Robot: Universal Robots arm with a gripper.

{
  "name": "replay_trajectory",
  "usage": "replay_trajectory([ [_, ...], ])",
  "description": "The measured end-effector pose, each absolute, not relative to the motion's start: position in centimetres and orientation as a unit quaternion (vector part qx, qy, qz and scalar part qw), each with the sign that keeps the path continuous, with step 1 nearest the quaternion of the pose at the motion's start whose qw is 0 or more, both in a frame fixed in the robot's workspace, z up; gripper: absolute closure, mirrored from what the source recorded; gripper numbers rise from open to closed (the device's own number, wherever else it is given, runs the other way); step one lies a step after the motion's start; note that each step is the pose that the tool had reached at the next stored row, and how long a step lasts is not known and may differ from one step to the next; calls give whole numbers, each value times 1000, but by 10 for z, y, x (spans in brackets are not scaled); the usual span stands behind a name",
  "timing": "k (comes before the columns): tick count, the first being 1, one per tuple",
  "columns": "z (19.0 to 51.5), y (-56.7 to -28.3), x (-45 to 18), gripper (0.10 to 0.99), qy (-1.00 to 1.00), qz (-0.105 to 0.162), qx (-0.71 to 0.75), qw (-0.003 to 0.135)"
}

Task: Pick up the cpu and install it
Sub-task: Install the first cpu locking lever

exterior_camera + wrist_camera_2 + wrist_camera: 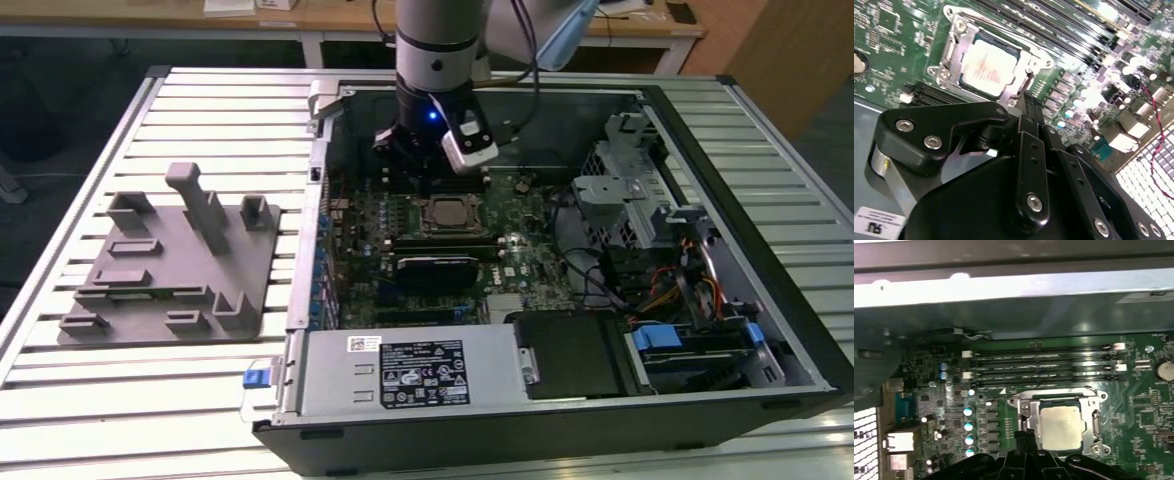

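Two fingers (pixel 1031 130) of my gripper (pixel 1026 100) are pressed together with nothing between them, hanging just above the motherboard (pixel 1149 405) inside the open computer case (pixel 534 440). Just beside their tips, the cpu (pixel 1061 426) lies flat in its socket frame (pixel 1024 412), silvery top up, near the board's middle.

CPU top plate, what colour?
The cpu top is pale silvery-grey; best in the second wrist view.
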State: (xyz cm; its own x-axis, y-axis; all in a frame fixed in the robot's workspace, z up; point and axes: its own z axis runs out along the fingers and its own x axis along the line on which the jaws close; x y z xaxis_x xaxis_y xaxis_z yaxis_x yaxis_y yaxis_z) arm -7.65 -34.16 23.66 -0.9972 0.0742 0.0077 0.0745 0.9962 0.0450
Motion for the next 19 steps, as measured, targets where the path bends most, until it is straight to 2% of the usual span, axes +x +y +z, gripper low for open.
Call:
replay_trajectory([
  [19,237,-342,-98,980,-999,-24,-37,3],
])
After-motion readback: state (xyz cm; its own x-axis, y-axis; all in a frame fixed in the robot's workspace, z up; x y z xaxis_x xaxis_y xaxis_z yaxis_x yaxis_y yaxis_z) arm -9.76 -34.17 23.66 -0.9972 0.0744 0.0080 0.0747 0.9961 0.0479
